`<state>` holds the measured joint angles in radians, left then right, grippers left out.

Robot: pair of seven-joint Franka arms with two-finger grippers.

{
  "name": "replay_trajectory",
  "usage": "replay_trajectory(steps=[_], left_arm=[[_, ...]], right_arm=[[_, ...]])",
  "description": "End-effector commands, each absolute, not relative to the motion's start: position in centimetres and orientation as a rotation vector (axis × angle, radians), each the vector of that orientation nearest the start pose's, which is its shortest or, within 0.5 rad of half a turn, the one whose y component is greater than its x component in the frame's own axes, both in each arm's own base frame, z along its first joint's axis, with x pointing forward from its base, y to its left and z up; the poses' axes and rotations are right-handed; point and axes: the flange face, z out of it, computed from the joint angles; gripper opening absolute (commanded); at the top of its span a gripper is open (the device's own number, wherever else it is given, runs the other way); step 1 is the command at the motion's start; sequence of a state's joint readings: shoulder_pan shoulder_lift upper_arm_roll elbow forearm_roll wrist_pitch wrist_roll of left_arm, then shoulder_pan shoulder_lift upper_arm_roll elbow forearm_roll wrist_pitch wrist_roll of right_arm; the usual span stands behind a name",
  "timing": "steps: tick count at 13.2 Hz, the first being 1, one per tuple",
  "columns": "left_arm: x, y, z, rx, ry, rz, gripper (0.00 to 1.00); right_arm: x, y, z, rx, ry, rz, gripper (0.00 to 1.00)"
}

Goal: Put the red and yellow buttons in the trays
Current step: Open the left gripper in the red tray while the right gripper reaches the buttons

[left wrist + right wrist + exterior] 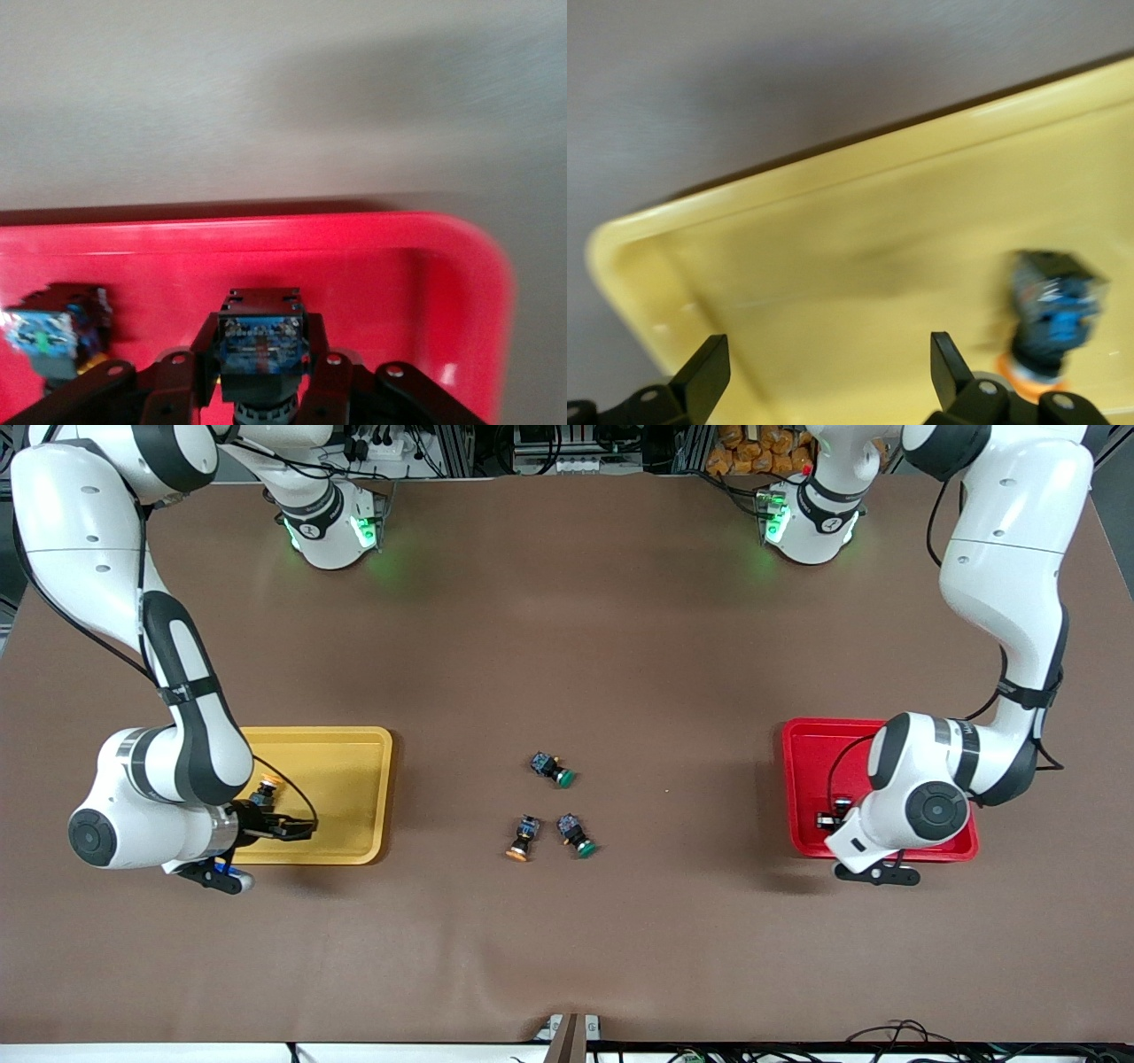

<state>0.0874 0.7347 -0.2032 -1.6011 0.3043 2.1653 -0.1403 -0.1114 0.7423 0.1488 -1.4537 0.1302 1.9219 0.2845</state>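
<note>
Left tool (pixel 266 390): over red tray (pixel 797 779), fingers clamped on a blue-bodied button (pixel 261 341); second button (pixel 53 332) lying in same tray beside it.

Right tool (pixel 824 372): over yellow tray (pixel 354 797), fingers spread wide, nothing between; orange-capped button (pixel 1050 319) resting in tray.

Mid-bench (pixel 567 646): one orange-capped button (pixel 523 840), two green-capped switches (pixel 554 769) (pixel 576 835), loose, close together.
</note>
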Motion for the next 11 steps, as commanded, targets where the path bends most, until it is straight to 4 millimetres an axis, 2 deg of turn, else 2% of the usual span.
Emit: replay_trajectory(steps=[1, 2, 3, 4, 5, 6, 7, 10, 11], left_arm=[[67.0, -3.1, 19.7, -2.996, 0.260, 0.181, 0.04], [67.0, -2.8, 19.7, -2.995, 0.276, 0.183, 0.09], [67.0, -2.6, 19.8, -2.996, 0.283, 0.182, 0.29], [67.1, -2.4, 20.0, -2.997, 0.285, 0.178, 0.58], [67.2, -2.5, 20.3, -2.996, 0.286, 0.171, 0.94], [67.3, -2.7, 20.5, -2.996, 0.287, 0.166, 1.00], [67.4, -2.8, 21.0, -2.997, 0.280, 0.156, 1.00], [67.9, -2.9, 25.9, -3.010, 0.248, 0.071, 1.00], [68.0, -2.9, 27.8, -3.015, 0.230, 0.051, 1.00]], right_arm=[[69.6, 5.1, 25.0, -2.861, 0.572, 0.438, 1.00], [69.8, 7.0, 25.7, -2.862, 0.604, 0.428, 1.00], [70.0, 9.4, 26.3, -2.863, 0.659, 0.420, 1.00], [69.9, 11.9, 26.5, -2.870, 0.705, 0.419, 1.00], [70.1, 14.0, 27.1, -2.869, 0.738, 0.401, 1.00], [70.3, 15.4, 27.7, -2.865, 0.753, 0.383, 1.00], [70.4, 16.6, 27.8, -2.859, 0.775, 0.375, 1.00], [70.6, 20.0, 27.7, -2.813, 0.901, 0.322, 1.00], [70.4, 21.8, 27.5, -2.806, 0.893, 0.305, 1.00]])
